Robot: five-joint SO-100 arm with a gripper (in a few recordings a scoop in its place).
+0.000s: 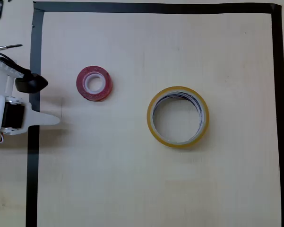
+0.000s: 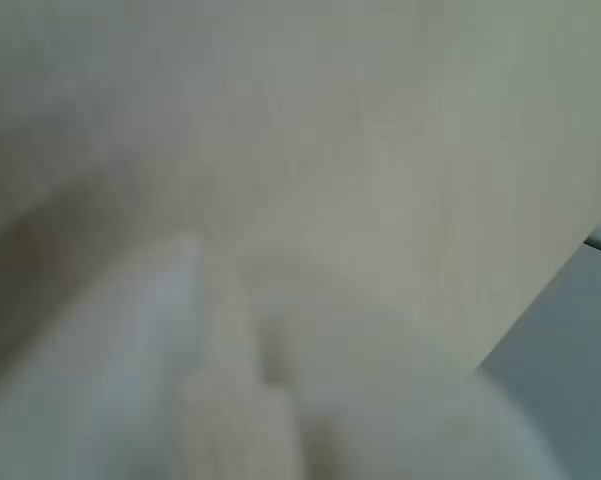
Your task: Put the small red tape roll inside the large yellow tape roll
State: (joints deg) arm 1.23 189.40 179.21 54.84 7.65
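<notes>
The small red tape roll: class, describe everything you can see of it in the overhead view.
The small red tape roll is a thick red ring around a white inner core with an open hole. It lies flat on the pale wooden table, inside the black tape border, left of the large yellow tape roll and apart from it. Nothing touches it; the gripper sits to its left, its fingers closed.

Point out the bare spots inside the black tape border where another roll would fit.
In the overhead view, the widest bare stretch is the lower half, below the red roll and yellow roll. The strip above both rolls, under the border's top edge, is free too. The yellow roll's hole is empty. The left edge is tighter: the gripper reaches over the border near the red roll.
</notes>
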